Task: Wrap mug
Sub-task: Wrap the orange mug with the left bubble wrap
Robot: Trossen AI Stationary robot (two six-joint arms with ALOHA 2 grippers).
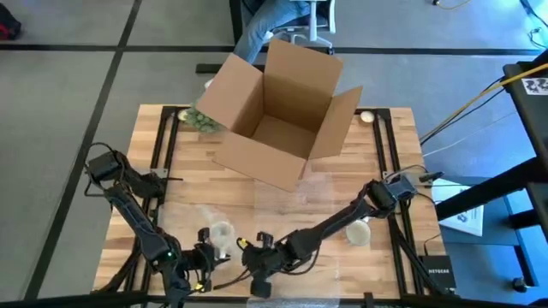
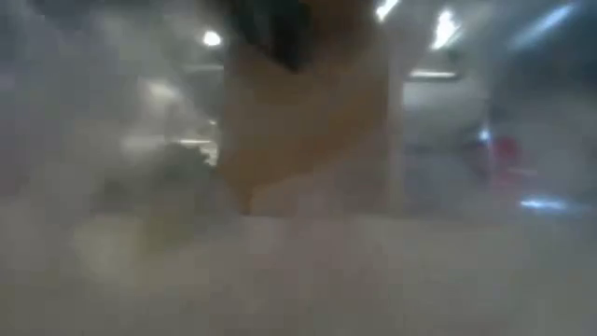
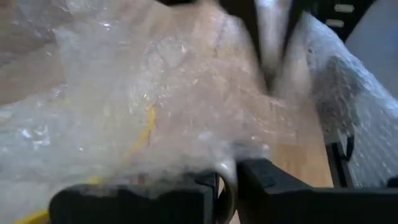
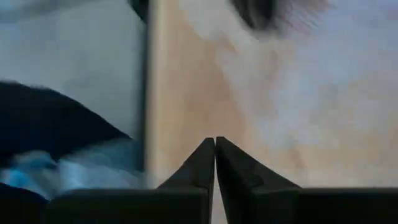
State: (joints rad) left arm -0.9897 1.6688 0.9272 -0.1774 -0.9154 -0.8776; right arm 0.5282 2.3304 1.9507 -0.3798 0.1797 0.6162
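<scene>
Both grippers work low at the near edge of the desk (image 1: 282,192): the left gripper (image 1: 204,257) pinches the bubble wrap (image 3: 155,118), while the right gripper (image 1: 257,261) has its tips pressed together. A mug (image 1: 221,233) sits under the wrap just beyond the left gripper, so folding seems underway; next, the sheet must be drawn over it.

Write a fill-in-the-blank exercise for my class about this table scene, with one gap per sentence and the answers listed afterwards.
1. The cardboard box at the table's far edge stands with its flaps ____.
2. In its wrist view, the right gripper has its fingers pressed ____.
3. The clear sheet spread over the near half of the wooden table is bubble ____.
4. Both grippers work at the table's ____ edge, the left gripper beside the right.

Answers: open; together; wrap; near
</scene>
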